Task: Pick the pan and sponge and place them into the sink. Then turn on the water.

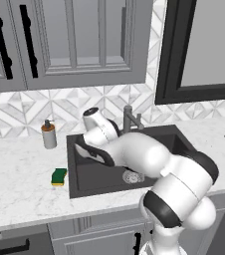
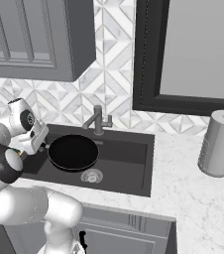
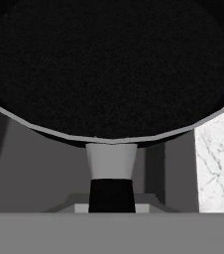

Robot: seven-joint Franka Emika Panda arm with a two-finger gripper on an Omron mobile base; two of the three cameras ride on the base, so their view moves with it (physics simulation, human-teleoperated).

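The round, shallow black frying pan (image 3: 109,64) is looming closest, its handle running straight back into the fingers, which are clenching it. Pan is hanging over the large dark rectangular sink (image 2: 129,168), above the drain; lowering comes next. The small green-and-yellow sponge (image 1: 59,177) is lying on the white marble surface (image 1: 20,189), just left of the basin.
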